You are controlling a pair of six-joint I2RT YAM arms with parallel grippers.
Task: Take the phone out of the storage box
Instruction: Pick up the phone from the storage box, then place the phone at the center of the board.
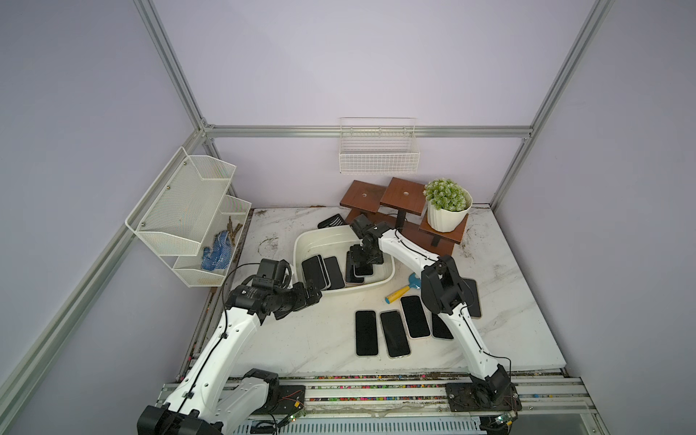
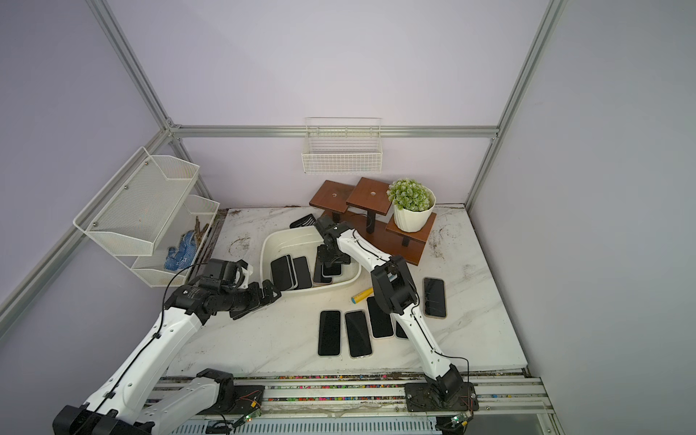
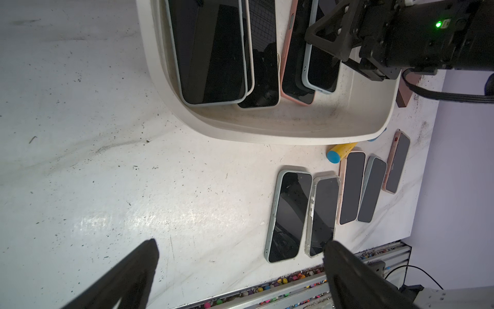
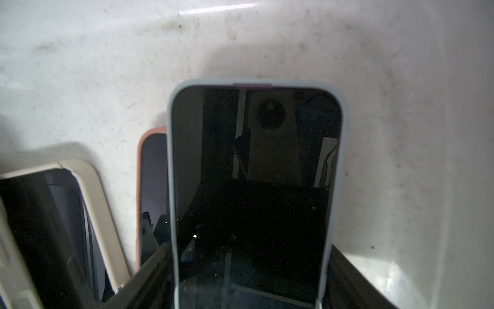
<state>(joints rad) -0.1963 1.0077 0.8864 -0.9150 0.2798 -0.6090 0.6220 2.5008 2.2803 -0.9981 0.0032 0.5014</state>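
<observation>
The storage box (image 1: 301, 241) (image 2: 265, 244), a shallow white tub, sits mid-table with several dark-screened phones lying in it. My right gripper (image 1: 359, 260) (image 2: 327, 260) reaches down into its right half. In the right wrist view its fingers (image 4: 149, 270) press against both long edges of a phone (image 4: 254, 174) in a pale blue case, shut on it. That phone lies on top of a pink-cased one (image 4: 152, 187). My left gripper (image 1: 314, 293) (image 3: 240, 244) is open and empty, hovering over the table just outside the box's front-left corner.
Several phones (image 1: 391, 331) lie in a row on the table in front of the box, beside a yellow-handled blue tool (image 1: 399, 293). A wooden stand (image 1: 399, 203) with a potted plant (image 1: 448, 211) is behind. A wire basket (image 1: 378, 154) and mesh rack (image 1: 188, 214) hang on the walls.
</observation>
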